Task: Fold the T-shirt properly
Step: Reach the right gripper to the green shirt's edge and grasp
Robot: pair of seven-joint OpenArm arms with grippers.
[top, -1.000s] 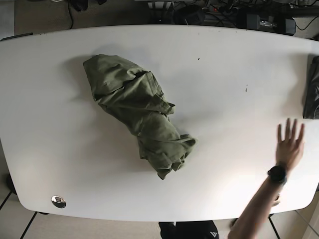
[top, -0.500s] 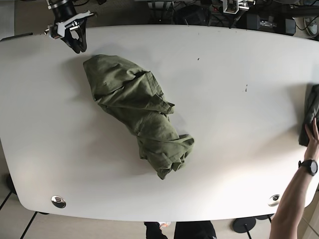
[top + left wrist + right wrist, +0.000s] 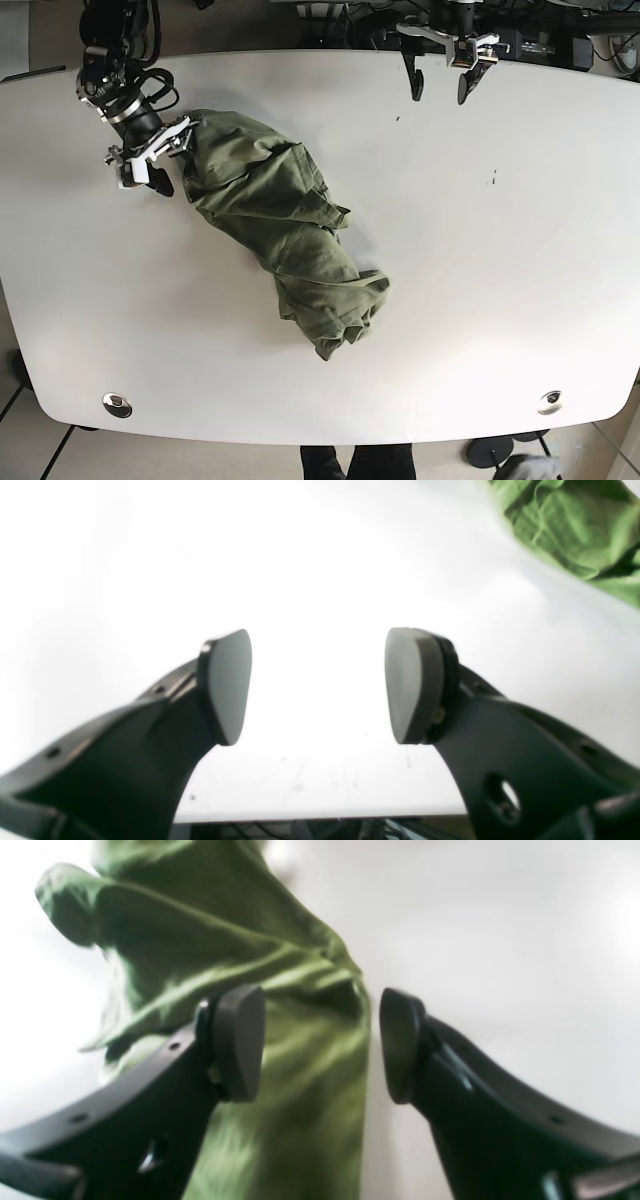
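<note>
The olive green T-shirt [image 3: 280,230] lies crumpled in a long heap on the white table [image 3: 500,250], left of centre. My right gripper [image 3: 170,158] is open at the shirt's far left end. In the right wrist view its fingers stand on either side of a shirt fold [image 3: 225,955], and the gripper [image 3: 322,1045] holds nothing. My left gripper [image 3: 439,88] is open and empty over the table's far edge, well away from the shirt. In the left wrist view the gripper [image 3: 317,685] faces bare table, with the shirt [image 3: 575,525] at the top right corner.
Two metal discs [image 3: 117,405] [image 3: 549,402] are set in the table near its front corners. Cables and dark equipment [image 3: 540,40] lie behind the far edge. A person's shoes [image 3: 365,462] show below the front edge.
The right gripper has moved from the far left corner down to the shirt's end. The left gripper has come over the far edge. The person's arm and the dark cloth at the right edge are gone.
</note>
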